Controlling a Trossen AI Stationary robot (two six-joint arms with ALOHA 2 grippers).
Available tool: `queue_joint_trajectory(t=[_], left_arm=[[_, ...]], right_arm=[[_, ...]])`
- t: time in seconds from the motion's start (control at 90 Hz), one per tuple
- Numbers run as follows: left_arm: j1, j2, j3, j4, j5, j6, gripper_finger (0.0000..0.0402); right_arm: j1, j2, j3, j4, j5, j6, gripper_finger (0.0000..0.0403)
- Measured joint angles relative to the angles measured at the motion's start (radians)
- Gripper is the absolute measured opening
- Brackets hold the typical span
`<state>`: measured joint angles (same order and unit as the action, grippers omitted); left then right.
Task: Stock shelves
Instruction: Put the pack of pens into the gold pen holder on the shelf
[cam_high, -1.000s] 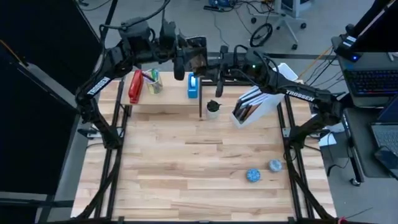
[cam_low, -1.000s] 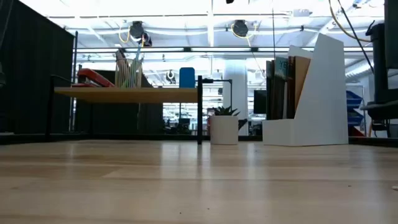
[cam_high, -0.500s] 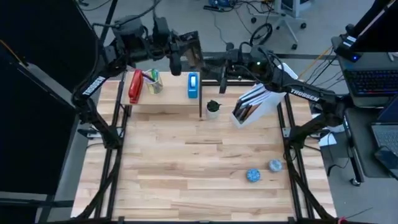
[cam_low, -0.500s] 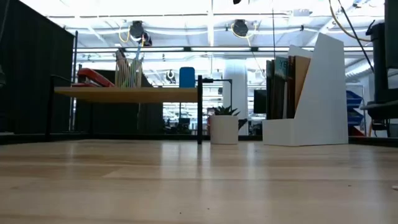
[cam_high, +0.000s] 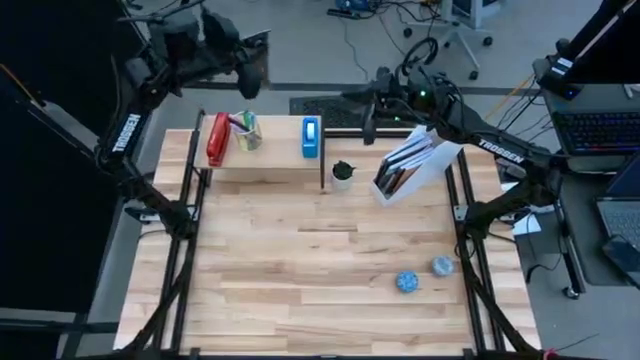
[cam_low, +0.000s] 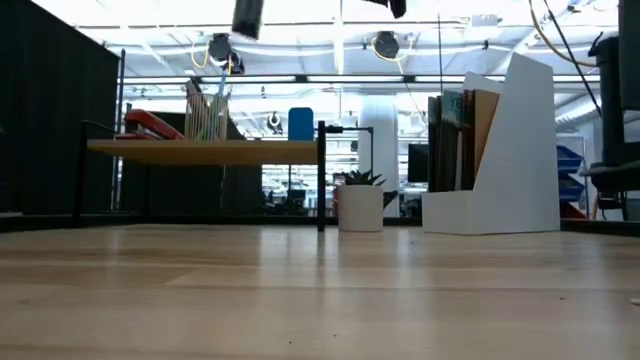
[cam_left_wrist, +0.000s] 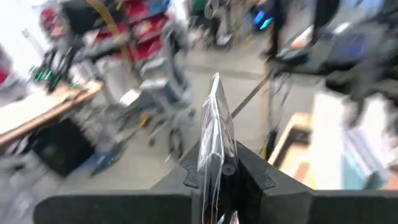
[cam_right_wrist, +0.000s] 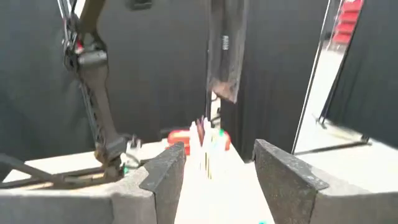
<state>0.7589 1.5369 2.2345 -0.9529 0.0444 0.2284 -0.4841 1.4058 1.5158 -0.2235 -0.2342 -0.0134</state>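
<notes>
Left gripper (cam_high: 252, 70) clamped on thin flat clear item (cam_high: 254, 58), plank shelf (cam_high: 262, 165) below it. Right gripper (cam_right_wrist: 211, 163) fingers apart, white file holder (cam_high: 418, 168) beside.

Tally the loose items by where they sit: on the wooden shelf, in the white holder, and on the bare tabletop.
On the low light-wood plank shelf: 3 (red stapler, pencil cup, blue box).
In the white box-shaped file holder: cannot count.
On the tabletop: 3 (small potted plant, two blue balls).
Total counted: 6.
</notes>
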Motion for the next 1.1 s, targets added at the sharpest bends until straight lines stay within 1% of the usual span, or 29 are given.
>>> queue_joint_trajectory(t=[0.189, 0.333, 0.456, 0.522, 0.578, 0.689, 0.867, 1.033, 1.1], left_arm=[[0.13, 0.006, -0.002, -0.046, 0.077, 0.031, 0.0024], [0.181, 0.008, -0.052, -0.108, 0.102, 0.1, 0.0024], [0.197, 0.008, -0.153, -0.142, 0.145, 0.167, 0.0024], [0.198, 0.01, -0.198, -0.123, 0.199, 0.174, 0.0024], [0.199, 0.011, -0.22, -0.086, 0.225, 0.174, 0.0024], [0.22, 0.005, -0.228, -0.075, 0.271, 0.204, 0.0024], [0.257, 0.005, -0.229, -0.095, 0.275, 0.258, 0.0024], [0.279, 0.013, -0.23, -0.111, 0.366, 0.262, 0.0024], [0.291, 0.016, -0.23, -0.131, 0.386, 0.301, 0.0024]], right_arm=[[0.0, 0.002, 0.0, -0.068, 0.0, -0.002, 0.0176], [0.0, 0.002, 0.0, -0.081, -0.002, -0.002, 0.0176], [0.001, 0.002, 0.0, -0.084, -0.003, -0.014, 0.0176], [0.001, 0.002, 0.0, -0.087, -0.003, -0.017, 0.0176], [0.001, 0.002, 0.0, -0.09, -0.003, -0.017, 0.0176], [0.001, 0.002, 0.0, -0.099, -0.004, -0.017, 0.0176], [0.002, 0.002, 0.0, -0.104, -0.004, -0.003, 0.0176], [0.002, 0.002, 0.0, -0.104, -0.004, 0.001, 0.0176], [0.002, 0.002, 0.0, -0.103, -0.004, 0.005, 0.0176]])
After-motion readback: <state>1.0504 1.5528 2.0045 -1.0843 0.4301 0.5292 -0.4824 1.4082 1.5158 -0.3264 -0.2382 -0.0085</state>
